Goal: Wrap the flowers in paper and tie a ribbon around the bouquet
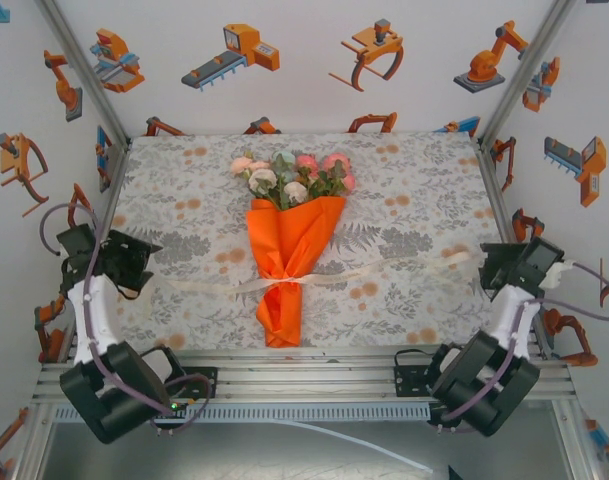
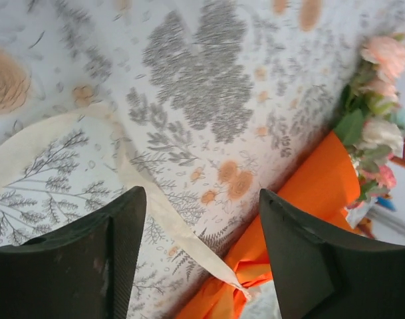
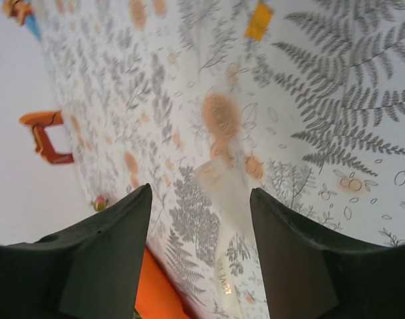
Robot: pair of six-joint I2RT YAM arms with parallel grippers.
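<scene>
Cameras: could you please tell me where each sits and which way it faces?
Top external: above and behind, looking down at the table; left gripper and right gripper at its sides.
Left wrist: on the left arm, looking past its open fingers at ribbon and bouquet.
Right wrist: on the right arm, looking past its open fingers at the ribbon's end.
Shared: top and left wrist both show the bouquet.

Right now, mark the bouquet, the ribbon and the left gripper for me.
bouquet (image 1: 289,245): top external view, on the middle of its orange paper cone.
ribbon (image 2: 167,222): left wrist view, on the flat strip running toward the bouquet.
left gripper (image 2: 202,196): left wrist view, midway between its open fingertips.
</scene>
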